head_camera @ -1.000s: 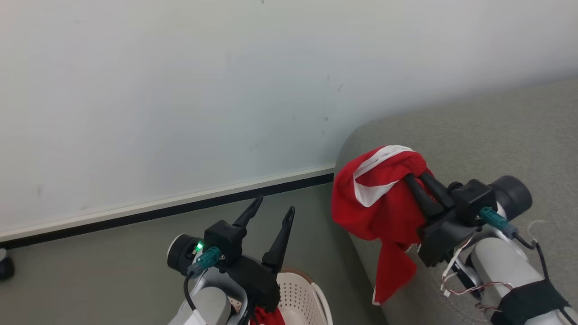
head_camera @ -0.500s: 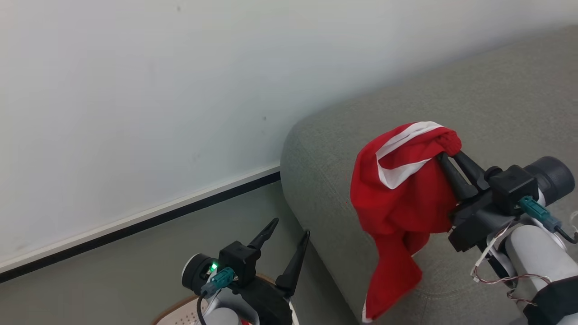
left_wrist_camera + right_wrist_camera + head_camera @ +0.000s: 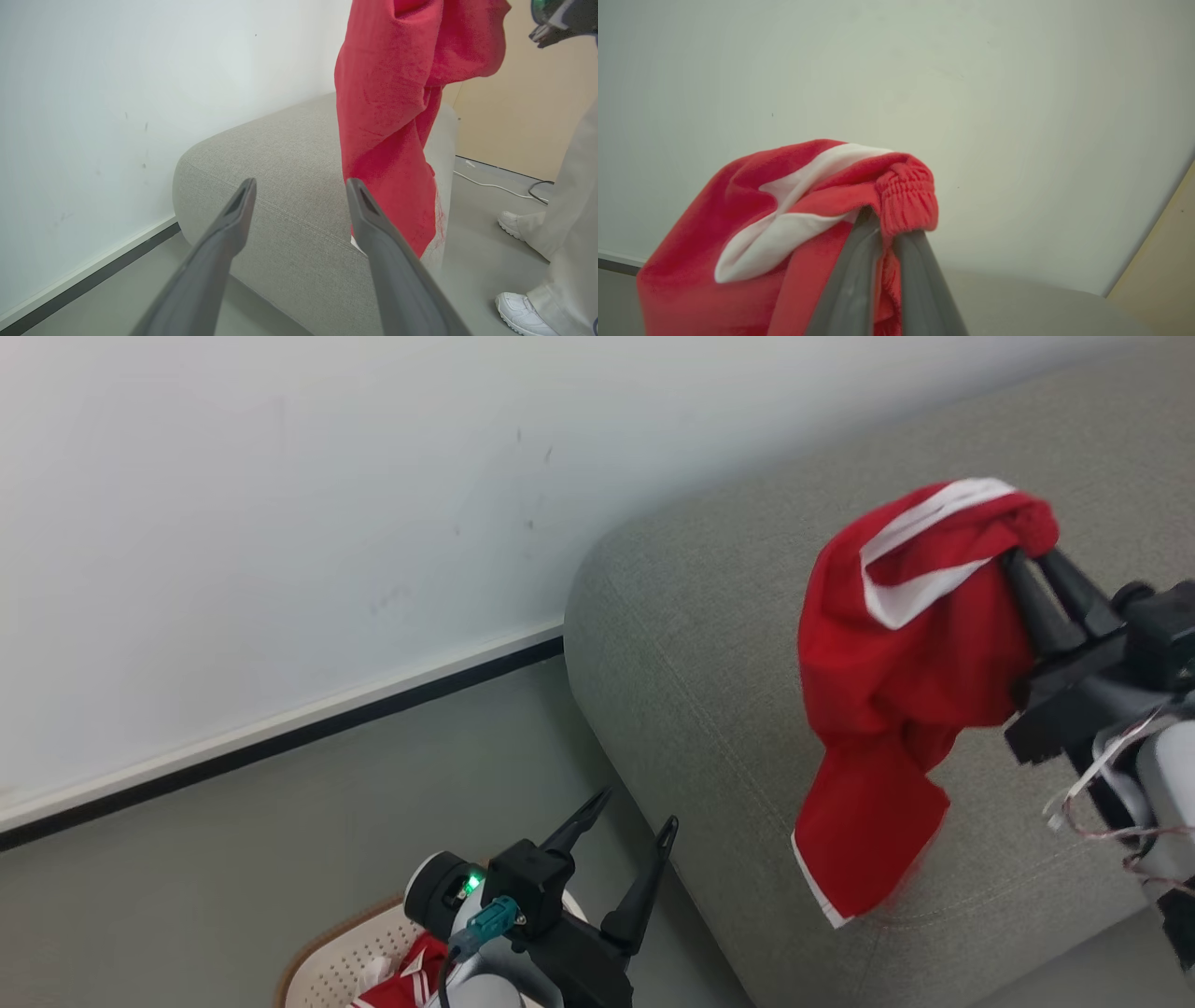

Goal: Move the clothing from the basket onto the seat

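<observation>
**A:** Where is the clothing found?

**B:** The red shorts [image 3: 896,691], marked by a white band, are held up in the air over the grey sofa [image 3: 709,644]. The red jersey [image 3: 401,980] lies in the perforated laundry basket [image 3: 317,943], which is set on the floor near the sofa's end.

**A:** How are the shorts gripped?

**B:** The elastic waistband is pinched by the right gripper [image 3: 1027,565], whose fingers are closed tight on the bunched cloth. The rest is allowed to hang in one long fold. A high hold is presumably chosen so that the hem is carried clear of the sofa's rounded edge and not dragged across it. Whether the lowest corner is touching the upholstery cannot be told.

**A:** And the left gripper [image 3: 637,808]?

**B:** It is held low, near the basket, with its fingers spread apart and nothing between them. It is probably placed there so that the jersey can be reached next.

**A:** How far along is the task judged to be?

**B:** Halfway at best. One garment is over the seat but not yet released, and the other is untouched.

**A:** What is to be watched?

**B:** If the shorts are released close to the edge, they could slide off to the floor, so a spot further in over the cushion is to be preferred. A person's white shoes [image 3: 516,310] are seen on the floor beside the sofa, so room should be left there.
</observation>
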